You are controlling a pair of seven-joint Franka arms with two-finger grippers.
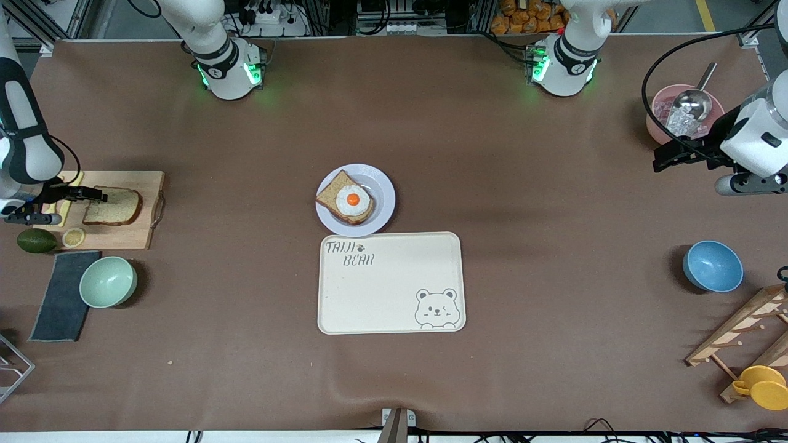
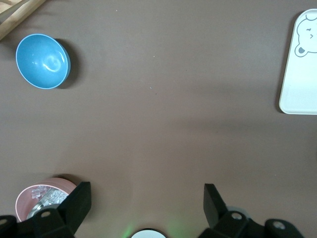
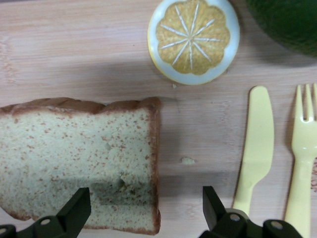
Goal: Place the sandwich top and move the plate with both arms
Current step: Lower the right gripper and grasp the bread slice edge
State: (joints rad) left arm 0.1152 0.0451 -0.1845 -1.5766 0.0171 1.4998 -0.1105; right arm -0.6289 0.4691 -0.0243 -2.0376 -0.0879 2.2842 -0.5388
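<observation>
The sandwich top (image 1: pixel 114 207), a plain wholemeal slice, lies flat on a wooden cutting board (image 1: pixel 132 237) at the right arm's end of the table. My right gripper (image 1: pixel 92 195) is open and empty over one end of that slice. In the right wrist view (image 3: pixel 144 198), one finger is over the bread (image 3: pixel 74 158) and the other over bare board. The pale plate (image 1: pixel 383 192) sits mid-table and holds an egg-topped slice (image 1: pixel 346 200). My left gripper (image 1: pixel 668 157) is open and empty over the table beside a pink bowl; it shows in the left wrist view (image 2: pixel 146 196).
A cream bear tray (image 1: pixel 388 289) lies just nearer the camera than the plate. The board area has a lemon slice (image 1: pixel 73 237), avocado (image 1: pixel 36 240), yellow knife (image 3: pixel 255 148) and fork (image 3: pixel 302 158). Also present: green bowl (image 1: pixel 108 282), grey cloth (image 1: pixel 61 301), blue bowl (image 1: pixel 712 266), pink bowl (image 1: pixel 657 117), wooden rack (image 1: pixel 739 332).
</observation>
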